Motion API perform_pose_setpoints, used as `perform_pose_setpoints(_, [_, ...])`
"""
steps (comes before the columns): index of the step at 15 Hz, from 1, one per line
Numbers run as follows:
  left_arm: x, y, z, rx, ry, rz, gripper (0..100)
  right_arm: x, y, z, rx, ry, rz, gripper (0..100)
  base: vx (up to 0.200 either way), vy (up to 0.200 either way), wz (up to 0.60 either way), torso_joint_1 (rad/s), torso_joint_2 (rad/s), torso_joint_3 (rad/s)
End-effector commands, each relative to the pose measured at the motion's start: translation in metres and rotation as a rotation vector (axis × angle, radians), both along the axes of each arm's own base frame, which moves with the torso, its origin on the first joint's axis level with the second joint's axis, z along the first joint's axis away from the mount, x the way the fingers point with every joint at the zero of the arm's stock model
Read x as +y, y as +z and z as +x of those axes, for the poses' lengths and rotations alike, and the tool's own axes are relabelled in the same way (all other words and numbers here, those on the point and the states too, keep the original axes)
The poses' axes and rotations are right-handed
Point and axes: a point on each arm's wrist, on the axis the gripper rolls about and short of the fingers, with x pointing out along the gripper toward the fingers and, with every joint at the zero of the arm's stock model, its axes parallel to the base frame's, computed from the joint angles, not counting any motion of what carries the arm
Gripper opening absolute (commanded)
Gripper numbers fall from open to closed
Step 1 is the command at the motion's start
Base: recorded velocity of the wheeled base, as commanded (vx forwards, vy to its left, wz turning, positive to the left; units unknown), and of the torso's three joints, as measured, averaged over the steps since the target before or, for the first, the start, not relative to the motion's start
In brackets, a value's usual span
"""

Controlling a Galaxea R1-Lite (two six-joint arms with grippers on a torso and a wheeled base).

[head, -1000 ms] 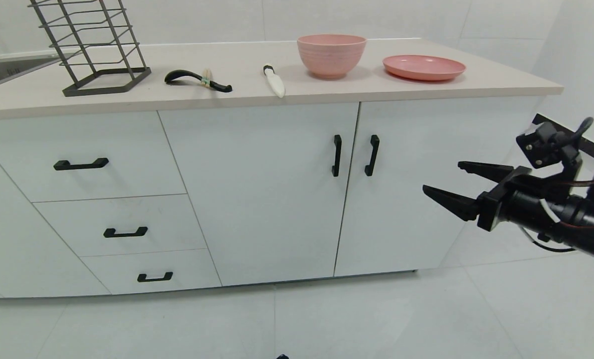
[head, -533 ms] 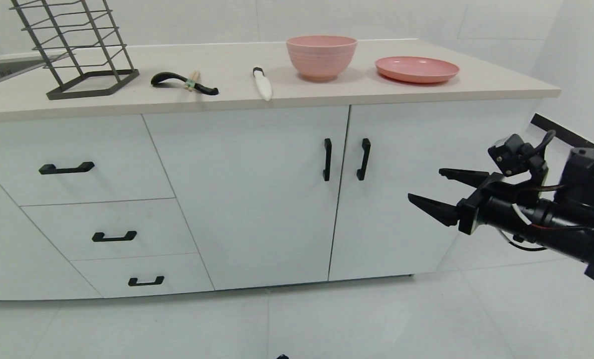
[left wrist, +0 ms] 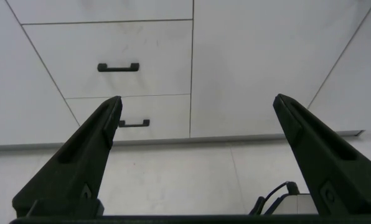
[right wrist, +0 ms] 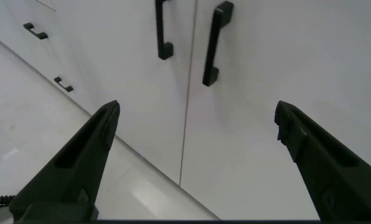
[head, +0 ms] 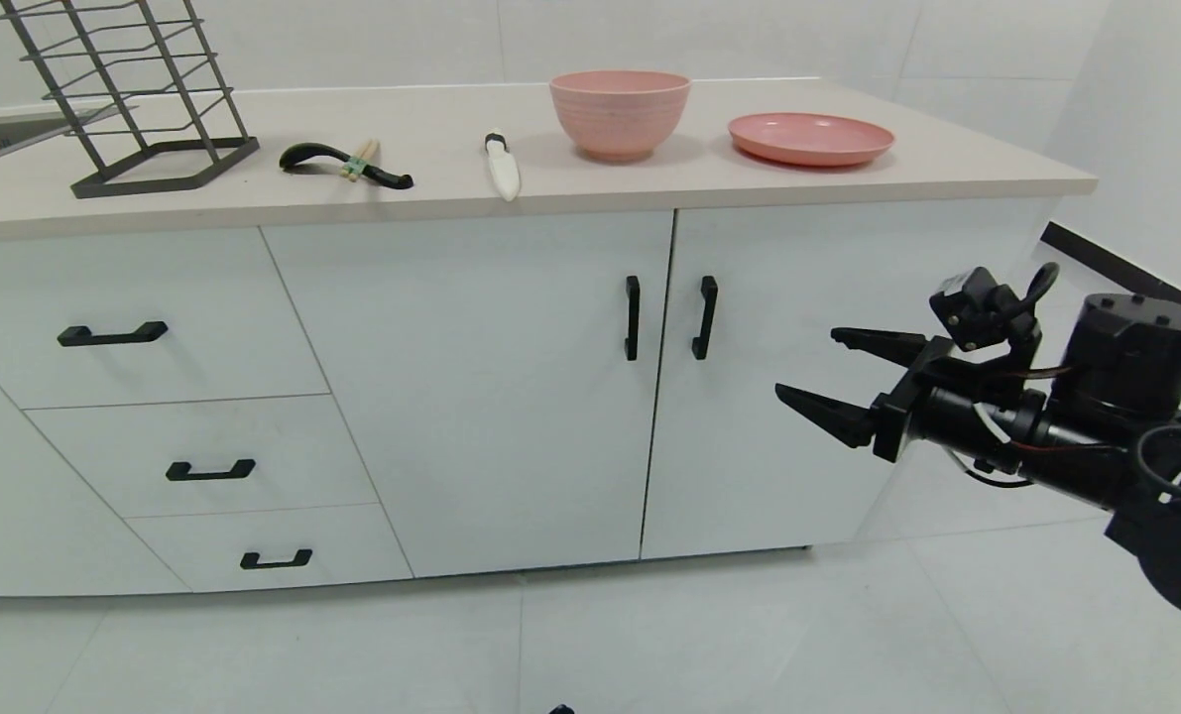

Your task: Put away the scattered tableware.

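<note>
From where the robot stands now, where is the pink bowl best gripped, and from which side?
Probably the near rim of the pink bowl, coming from above: it stands upright with its mouth open, so one finger can go inside the wall and one outside. The right gripper is open.

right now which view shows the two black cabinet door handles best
The right wrist view: the door handles sit close and large beyond the open right claw, though one is cut at the edge. The head view shows both whole but small. The left wrist view faces the drawer handles instead.
</note>
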Motion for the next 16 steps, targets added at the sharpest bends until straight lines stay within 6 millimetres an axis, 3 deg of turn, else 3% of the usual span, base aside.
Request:
perform_pose_setpoints(1, [0.0,0.0,0.0,0.001,-0.002,0.0,100,0.009,-0.002,0.004,0.002,0.026,-0.001,100,0.0,0.0,0.0,0.0,0.0,0.0])
perform_pose_setpoints(5, [-0.002,0.008,-0.001,-0.053,-0.083,0.015,100,0.01,-0.002,-0.001,-0.012,0.033,0.005,100,0.0,0.0,0.0,0.0,0.0,0.0])
perform_pose_setpoints(6, [-0.002,0.047,-0.012,-0.258,-0.102,0.01,100,0.008,0.0,-0.007,-0.015,0.035,0.006,100,0.0,0.0,0.0,0.0,0.0,0.0])
perform_pose_setpoints(7, [-0.004,0.073,-0.018,-0.32,-0.14,0.011,100,0.007,0.001,-0.013,-0.015,0.035,0.006,100,0.0,0.0,0.0,0.0,0.0,0.0])
perform_pose_setpoints(8, [-0.004,0.081,-0.019,-0.333,-0.169,0.017,100,0.006,0.0,-0.015,-0.009,0.035,0.004,100,0.0,0.0,0.0,0.0,0.0,0.0])
perform_pose_setpoints(12, [-0.003,0.091,-0.004,-0.251,-0.348,0.001,100,0.007,-0.001,-0.016,-0.009,0.042,0.004,100,0.0,0.0,0.0,0.0,0.0,0.0])
perform_pose_setpoints(13, [-0.004,0.102,0.005,-0.21,-0.443,-0.044,100,0.008,0.001,-0.018,-0.014,0.047,0.005,100,0.0,0.0,0.0,0.0,0.0,0.0])
perform_pose_setpoints(16, [-0.01,0.106,0.028,-0.053,-0.637,-0.098,100,0.008,0.003,-0.02,-0.022,0.05,0.007,100,0.0,0.0,0.0,0.0,0.0,0.0])
